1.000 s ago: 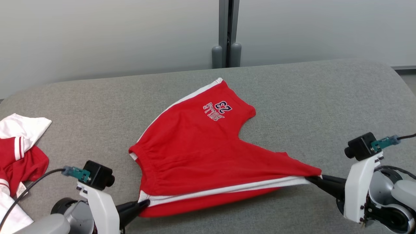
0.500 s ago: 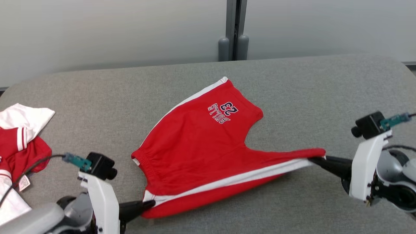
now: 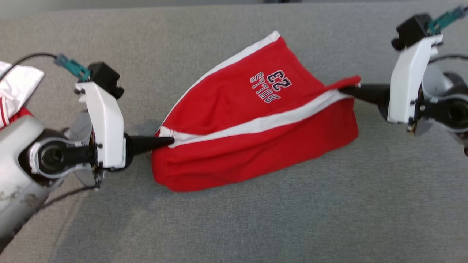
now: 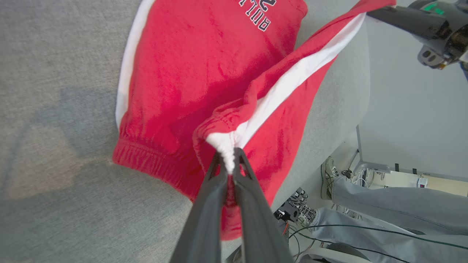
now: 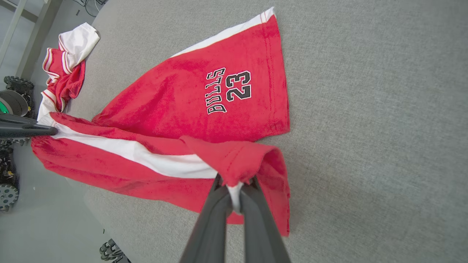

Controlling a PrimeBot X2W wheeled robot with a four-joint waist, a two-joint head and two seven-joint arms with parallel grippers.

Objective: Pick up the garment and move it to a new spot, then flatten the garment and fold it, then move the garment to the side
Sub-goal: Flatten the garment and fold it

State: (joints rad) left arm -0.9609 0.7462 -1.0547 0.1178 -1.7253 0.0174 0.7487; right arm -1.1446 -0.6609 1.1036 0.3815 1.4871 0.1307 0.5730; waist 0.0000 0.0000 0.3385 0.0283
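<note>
— Grey table (image 3: 365,204): where's our garment (image 3: 226,109)?
— Mid-table. Red w/ white stripe, print reads "BULLS 23" (image 3: 270,86). Our left gripper (image 3: 171,140) pinches the waistband end and our right gripper (image 3: 342,88) pinches the leg hem. The stripe edge is lifted betw. them.
— Room?
— Bare top on the near side & right. Other clothes (image 3: 14,87) lie far left; table edge possibly close.

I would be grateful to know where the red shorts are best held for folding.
At the two ends of the white side stripe on the red shorts: the waistband corner from the left, the hem corner from the right, as the left gripper and right gripper do. That straight seam pulls taut, so the leg should lift flat.
</note>
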